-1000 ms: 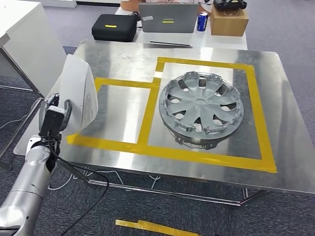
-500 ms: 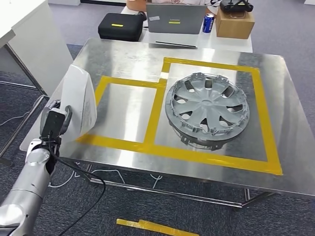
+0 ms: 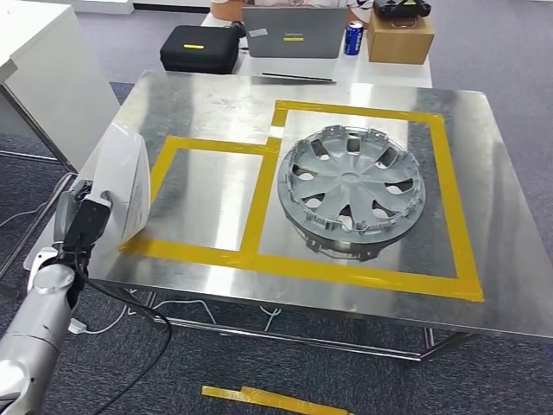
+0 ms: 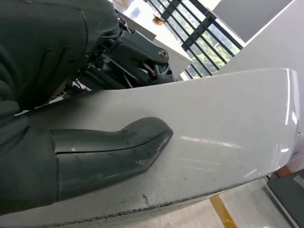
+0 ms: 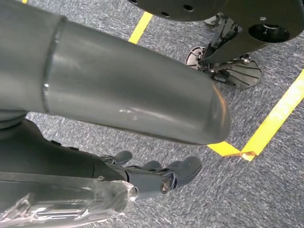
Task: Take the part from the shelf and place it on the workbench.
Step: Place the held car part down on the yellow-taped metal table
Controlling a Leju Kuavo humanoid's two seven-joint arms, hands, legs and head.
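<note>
The part is a white curved shell (image 3: 123, 183), standing on edge in the grip of my left hand (image 3: 81, 220) at the left edge of the steel workbench (image 3: 215, 104). Its lower edge hangs over the near-left corner of the smaller yellow-taped rectangle (image 3: 195, 252). In the left wrist view my thumb (image 4: 118, 147) presses on the shell's white face (image 4: 222, 123), with the darker fingers behind it. My right hand (image 5: 118, 104) hangs above grey carpet, its fingers (image 5: 161, 176) apart and holding nothing.
A silver wheel cover (image 3: 352, 188) lies inside the larger taped rectangle on the right of the bench. Beyond the bench stand a black case (image 3: 199, 47), a laptop (image 3: 294, 30), a blue can (image 3: 354, 37) and a cardboard box (image 3: 400, 36). A white cabinet (image 3: 46, 78) stands to the left.
The camera swung left and back. Against the bench, my left hand and the white shell have shifted slightly left and lower.
</note>
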